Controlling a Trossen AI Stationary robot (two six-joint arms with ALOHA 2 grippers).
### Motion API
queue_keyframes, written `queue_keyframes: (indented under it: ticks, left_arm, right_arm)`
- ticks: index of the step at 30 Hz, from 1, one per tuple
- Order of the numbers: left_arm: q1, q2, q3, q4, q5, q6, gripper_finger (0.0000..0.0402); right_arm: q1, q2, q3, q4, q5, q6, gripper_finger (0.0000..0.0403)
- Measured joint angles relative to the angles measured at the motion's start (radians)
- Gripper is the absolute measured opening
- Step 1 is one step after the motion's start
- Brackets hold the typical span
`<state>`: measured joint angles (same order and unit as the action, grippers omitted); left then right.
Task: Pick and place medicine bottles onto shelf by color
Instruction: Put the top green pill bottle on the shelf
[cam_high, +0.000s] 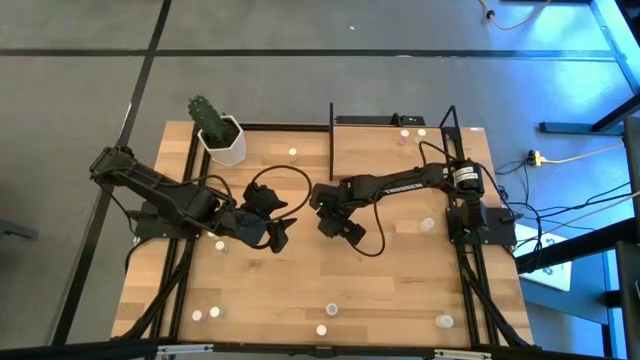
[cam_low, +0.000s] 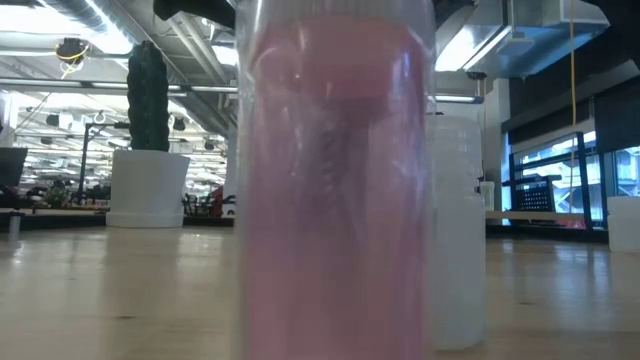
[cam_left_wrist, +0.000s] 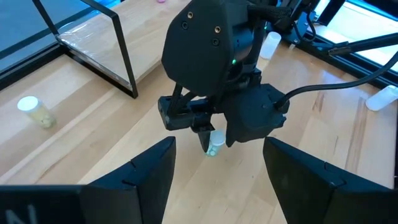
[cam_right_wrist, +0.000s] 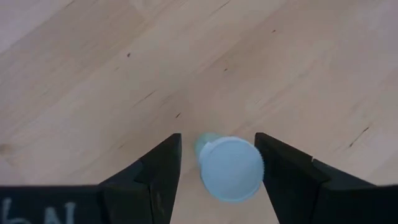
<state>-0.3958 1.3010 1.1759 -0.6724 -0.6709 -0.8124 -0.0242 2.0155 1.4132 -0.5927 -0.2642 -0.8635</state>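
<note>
Although the right gripper (cam_right_wrist: 216, 163) is pointed down over a small bottle with a pale green cap (cam_right_wrist: 229, 168) near the middle of the tabletop (cam_high: 400, 290), its own body hides that bottle in the high view, where only the dark gripper head (cam_high: 336, 222) shows. In the right wrist view the bottle stands between the two dark fingers (cam_right_wrist: 163, 168), which sit just beside it with a sliver of gap on each side; whether they touch it cannot be told. The left wrist view shows the same bottle (cam_left_wrist: 216, 144) under the right gripper, partly covered by a finger, with its base on the wood.

The left gripper (cam_left_wrist: 214, 168) hovers with its fingers spread wide and empty, close by and pointing at the right one.

In the low view a pink bottle (cam_low: 335, 190) right at the lens fills most of the frame, blurred and cut off top and bottom, with a white bottle (cam_low: 458, 230) half hidden behind it; only dark bits of the arms can be seen there, at the top edge.

The shelf (cam_high: 385, 150) stands at the far edge of the tabletop, its right part crossed by the right arm. Two small bottles (cam_high: 403, 133) sit on its far side. Other bottles lie along the near edge (cam_high: 331, 310), too small to tell colours surely. A potted cactus (cam_high: 218, 132) sits at the far left corner.
</note>
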Motion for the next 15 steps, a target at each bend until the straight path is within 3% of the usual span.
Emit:
queue_keyframes:
  ticks: [8,15]
  left_arm:
    - [0.0,0.0,0.0,0.0,0.0,0.0,0.0236]
    - [0.0,0.0,0.0,0.0,0.0,0.0,0.0236]
  right_arm:
    - [0.0,0.0,0.0,0.0,0.0,0.007,0.0188]
    - [0.0,0.0,0.0,0.006,-0.001,0.035,0.0136]
